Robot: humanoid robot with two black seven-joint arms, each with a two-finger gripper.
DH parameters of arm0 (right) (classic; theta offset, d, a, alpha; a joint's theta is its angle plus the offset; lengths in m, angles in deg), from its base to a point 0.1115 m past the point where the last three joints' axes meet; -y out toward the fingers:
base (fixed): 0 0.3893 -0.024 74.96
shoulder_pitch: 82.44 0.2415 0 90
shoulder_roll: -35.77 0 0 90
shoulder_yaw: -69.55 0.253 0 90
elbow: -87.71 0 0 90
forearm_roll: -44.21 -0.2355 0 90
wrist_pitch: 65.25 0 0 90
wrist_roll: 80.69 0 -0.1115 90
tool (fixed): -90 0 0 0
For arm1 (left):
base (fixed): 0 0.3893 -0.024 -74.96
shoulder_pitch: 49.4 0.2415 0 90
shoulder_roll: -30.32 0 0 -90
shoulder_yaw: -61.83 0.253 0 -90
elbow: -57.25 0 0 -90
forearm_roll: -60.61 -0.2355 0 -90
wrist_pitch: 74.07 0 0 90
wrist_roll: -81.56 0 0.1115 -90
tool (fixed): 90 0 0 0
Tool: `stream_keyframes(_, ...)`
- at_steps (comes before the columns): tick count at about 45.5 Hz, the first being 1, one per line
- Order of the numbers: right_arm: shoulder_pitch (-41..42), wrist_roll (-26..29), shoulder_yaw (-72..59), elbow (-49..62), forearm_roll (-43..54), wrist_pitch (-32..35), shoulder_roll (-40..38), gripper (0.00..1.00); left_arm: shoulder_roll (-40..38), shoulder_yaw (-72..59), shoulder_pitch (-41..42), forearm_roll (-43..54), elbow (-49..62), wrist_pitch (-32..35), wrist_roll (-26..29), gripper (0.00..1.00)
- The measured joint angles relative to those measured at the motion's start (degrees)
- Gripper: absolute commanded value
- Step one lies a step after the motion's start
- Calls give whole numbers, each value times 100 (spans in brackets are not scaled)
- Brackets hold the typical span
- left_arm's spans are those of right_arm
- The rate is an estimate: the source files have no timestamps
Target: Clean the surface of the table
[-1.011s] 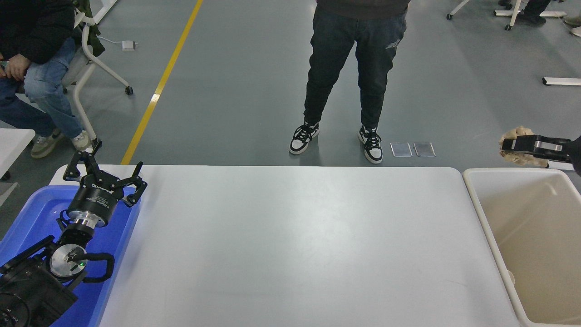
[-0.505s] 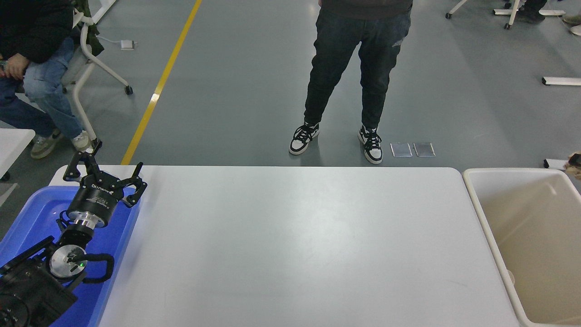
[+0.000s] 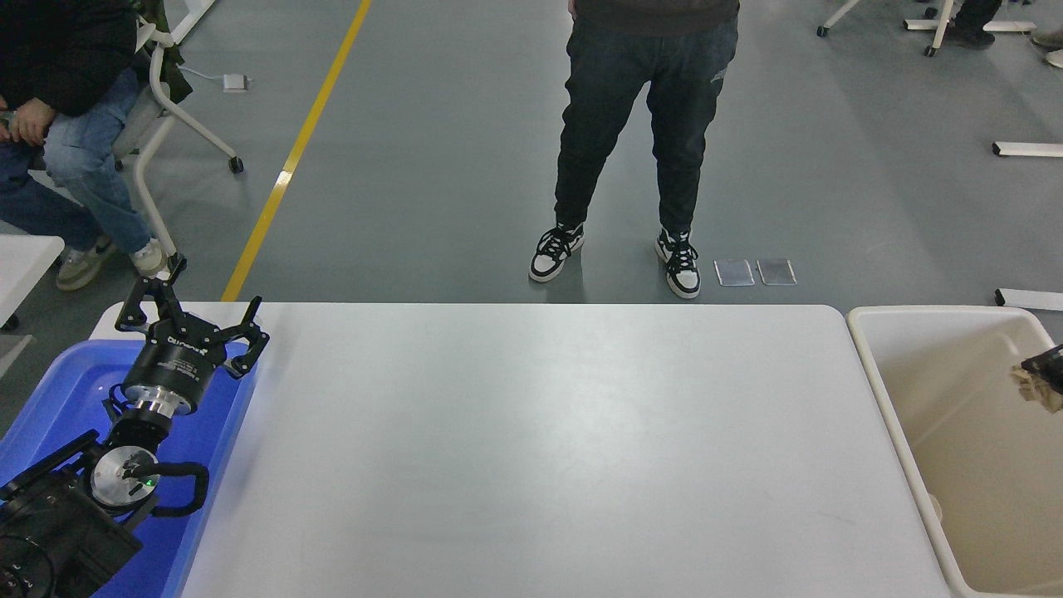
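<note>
White table surface [image 3: 548, 448], unmarked

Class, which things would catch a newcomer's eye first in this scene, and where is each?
The wide white table fills the middle. A blue tub at its left end lies under the parked left gripper, whose fingers are spread. At the right edge a beige bin has a crumpled tan scrap above it.

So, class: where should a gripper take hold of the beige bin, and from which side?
The beige bin is probably best pinched at its far rim from above: open-topped, thin upright wall to straddle, while its left rim sits close against the table.
</note>
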Motion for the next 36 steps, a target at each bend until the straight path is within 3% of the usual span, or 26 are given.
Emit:
stream_keyframes(14, -194, -12, 334, 1304, -492, -144, 1021, 0, 0, 0, 0, 0, 0, 0, 0, 100)
stream_keyframes(32, -218, 1, 388, 1850, -829, -502, 1571, 0, 0, 0, 1, 0, 0, 0, 0, 100)
stream_keyframes(36, -213, 10, 379, 1982, -850, -522, 1671, 31, 0, 0, 1, 0, 0, 0, 0, 100)
